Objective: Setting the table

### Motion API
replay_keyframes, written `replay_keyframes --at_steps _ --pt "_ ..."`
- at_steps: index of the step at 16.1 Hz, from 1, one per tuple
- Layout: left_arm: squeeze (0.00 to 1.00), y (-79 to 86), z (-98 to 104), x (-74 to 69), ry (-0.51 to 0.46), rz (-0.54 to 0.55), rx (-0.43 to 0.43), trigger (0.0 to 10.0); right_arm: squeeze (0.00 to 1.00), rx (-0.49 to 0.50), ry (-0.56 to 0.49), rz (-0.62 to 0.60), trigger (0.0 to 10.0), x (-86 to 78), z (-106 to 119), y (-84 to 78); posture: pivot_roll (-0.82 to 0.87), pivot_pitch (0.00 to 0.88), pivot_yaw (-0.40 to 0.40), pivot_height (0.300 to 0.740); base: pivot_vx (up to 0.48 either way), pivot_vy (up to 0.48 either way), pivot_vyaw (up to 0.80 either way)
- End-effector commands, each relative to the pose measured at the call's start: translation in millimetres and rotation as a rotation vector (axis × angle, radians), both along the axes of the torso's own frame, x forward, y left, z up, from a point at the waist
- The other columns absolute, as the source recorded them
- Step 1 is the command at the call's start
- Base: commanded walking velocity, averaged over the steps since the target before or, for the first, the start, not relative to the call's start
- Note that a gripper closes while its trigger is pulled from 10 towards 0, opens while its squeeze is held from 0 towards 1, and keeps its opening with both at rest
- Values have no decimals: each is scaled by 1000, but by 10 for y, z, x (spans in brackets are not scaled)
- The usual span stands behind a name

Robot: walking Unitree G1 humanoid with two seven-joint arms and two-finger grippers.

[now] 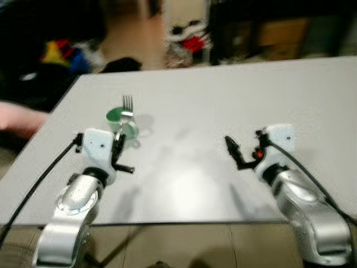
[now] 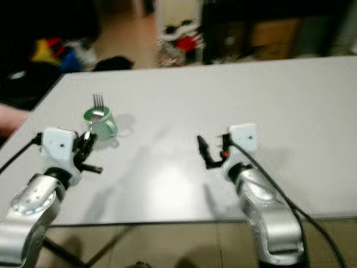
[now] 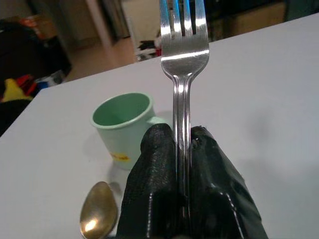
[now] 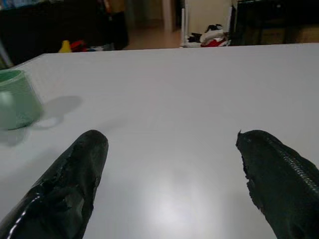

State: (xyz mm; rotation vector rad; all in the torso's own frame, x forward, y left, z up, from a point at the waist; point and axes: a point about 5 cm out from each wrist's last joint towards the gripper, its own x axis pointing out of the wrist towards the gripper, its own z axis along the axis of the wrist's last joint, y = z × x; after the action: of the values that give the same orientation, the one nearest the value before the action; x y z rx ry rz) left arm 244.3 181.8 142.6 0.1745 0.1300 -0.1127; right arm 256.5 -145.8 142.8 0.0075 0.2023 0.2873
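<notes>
White table point(image 1: 234, 95) in the foreground. Beyond it, tan floor point(image 1: 131, 36), dark furniture point(image 1: 262, 25), and a red-and-white clutter heap point(image 1: 188, 39). Coloured items point(image 1: 58, 54) lie left, in shadow.

Both eye views are soft with motion blur, and the room beyond the counter's point(image 1: 234, 100) far edge is dim and smeared. Light falls from above: a pale glare patch sits on the counter near its front edge, between the two arms. The mug point(image 3: 124, 127) casts a soft shadow on the counter. The wrist views are sharper; the fork point(image 3: 183, 55) shows bright highlights on its tines, the spoon point(image 3: 98, 215) gleams warmly, and the near black fingers point(image 4: 70, 184) blur slightly.
</notes>
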Motion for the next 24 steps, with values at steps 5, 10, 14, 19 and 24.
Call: replay_keyframes --at_steps 5,10,14,19,24 --pt "0 -123 -26 -57 7 34 -15 10000 0 -45 -8 113 10000 -30 30 -71 -61 0 113 740 0 -2 -123" --pt "0 -232 -46 -89 47 70 -11 10000 0 -99 -2 262 10000 -26 68 -148 -36 0 105 740 0 -188 0" --pt "0 -149 -95 -44 138 114 29 10000 0 -108 -7 475 10000 -87 179 -65 -26 0 106 740 0 0 0" --pt "0 58 -263 158 327 114 131 10000 0 -177 38 767 10000 -221 192 77 -16 0 118 740 0 0 0" --pt "0 -19 -348 270 437 82 125 10000 0 -184 69 901 10000 -274 160 123 -3 0 121 740 0 0 0"
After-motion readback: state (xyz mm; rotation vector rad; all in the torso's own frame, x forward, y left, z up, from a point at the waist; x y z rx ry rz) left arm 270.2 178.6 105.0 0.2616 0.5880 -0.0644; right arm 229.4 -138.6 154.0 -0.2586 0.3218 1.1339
